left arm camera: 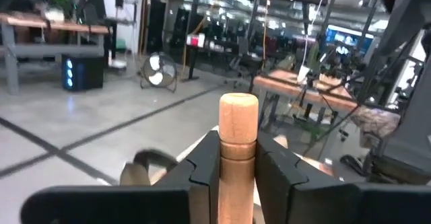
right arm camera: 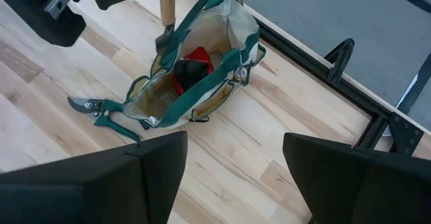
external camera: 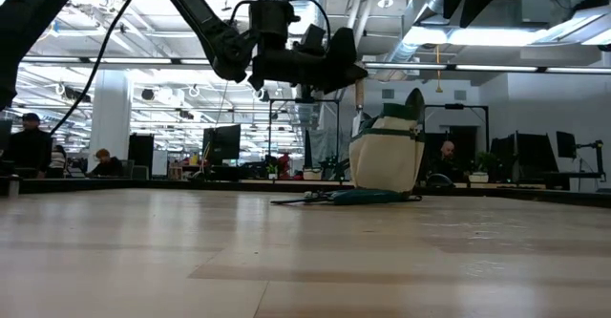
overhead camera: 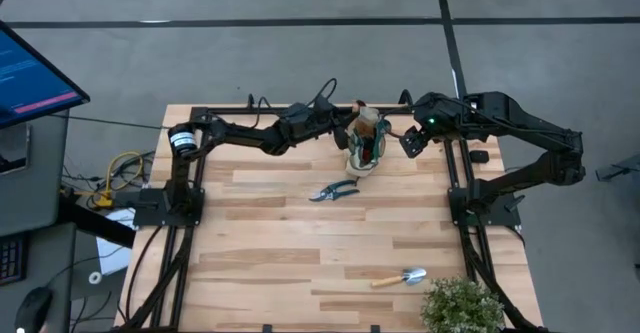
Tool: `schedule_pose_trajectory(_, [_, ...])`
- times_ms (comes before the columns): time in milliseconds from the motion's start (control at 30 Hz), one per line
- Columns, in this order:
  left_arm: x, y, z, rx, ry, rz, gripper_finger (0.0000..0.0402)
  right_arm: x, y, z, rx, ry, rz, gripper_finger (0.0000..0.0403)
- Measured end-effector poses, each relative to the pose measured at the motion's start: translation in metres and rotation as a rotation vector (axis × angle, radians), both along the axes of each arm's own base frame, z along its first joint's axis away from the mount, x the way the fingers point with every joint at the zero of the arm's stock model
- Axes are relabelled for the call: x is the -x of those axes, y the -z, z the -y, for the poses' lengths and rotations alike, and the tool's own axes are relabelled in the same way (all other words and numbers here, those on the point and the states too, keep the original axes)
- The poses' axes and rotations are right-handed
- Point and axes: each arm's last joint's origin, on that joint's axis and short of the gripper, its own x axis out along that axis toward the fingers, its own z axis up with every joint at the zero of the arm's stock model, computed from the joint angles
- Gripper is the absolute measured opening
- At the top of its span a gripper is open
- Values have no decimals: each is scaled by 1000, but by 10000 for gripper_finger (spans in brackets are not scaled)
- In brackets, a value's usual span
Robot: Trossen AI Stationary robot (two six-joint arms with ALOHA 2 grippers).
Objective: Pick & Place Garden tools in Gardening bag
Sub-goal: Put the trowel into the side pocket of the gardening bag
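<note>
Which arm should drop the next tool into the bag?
Left. The left gripper is already shut on a wooden handle above the gardening bag. The right gripper hovers open and empty beside it.

We cannot see the head of the tool [left arm camera: 238, 157] past the left gripper's fingers [left arm camera: 202, 177]; the bag [right arm camera: 202, 69] hides it.
</note>
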Motion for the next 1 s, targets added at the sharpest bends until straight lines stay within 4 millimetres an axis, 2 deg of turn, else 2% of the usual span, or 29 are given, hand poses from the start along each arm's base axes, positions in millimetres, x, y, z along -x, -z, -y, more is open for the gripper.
schedule_pose_trajectory(567, [-17, 39, 0, 34, -22, -102, 61, 0, 0, 0, 4, -15, -9, 239])
schedule_pose_trajectory(867, [-19, 41, 3, 4, -14, -131, 62, 1, 0, 0, 5, -21, -20, 239])
schedule_pose_trajectory(1000, [-19, 42, 3, 9, -13, -144, 79, 1, 0, 0, 10, -33, -27, 239])
